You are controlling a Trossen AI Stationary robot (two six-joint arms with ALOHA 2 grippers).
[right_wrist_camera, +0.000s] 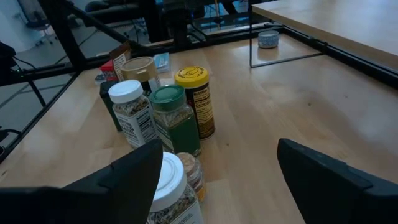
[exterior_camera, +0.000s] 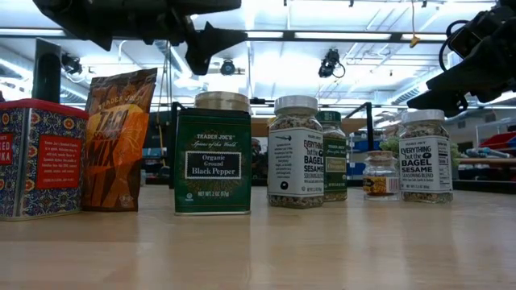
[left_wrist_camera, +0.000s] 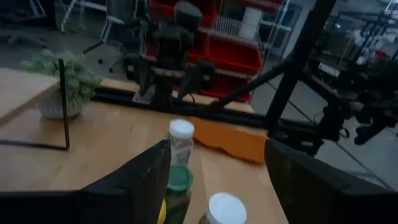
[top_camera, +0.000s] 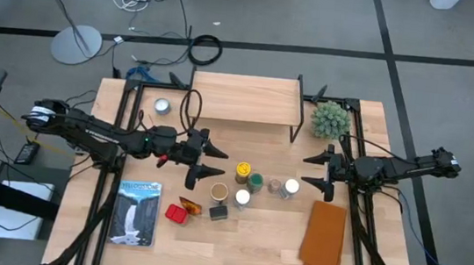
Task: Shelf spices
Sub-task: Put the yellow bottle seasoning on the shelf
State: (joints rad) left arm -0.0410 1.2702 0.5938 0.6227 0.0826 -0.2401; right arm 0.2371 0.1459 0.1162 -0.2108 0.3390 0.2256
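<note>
The spices stand clustered mid-table in front of the shelf, a light-wood board on black legs. They include a yellow-lidded jar, a green-lidded jar, white-lidded jars, a tan-lidded jar, a dark box, a red tin and an orange packet. My left gripper hovers open just left of the cluster and points at it. My right gripper hovers open just right of it; a white-lidded jar sits close before its fingers.
A spiky green plant stands right of the shelf, and a flat silver tin lies to its left. A book lies near the table's left front. A folded orange cloth lies at the right front.
</note>
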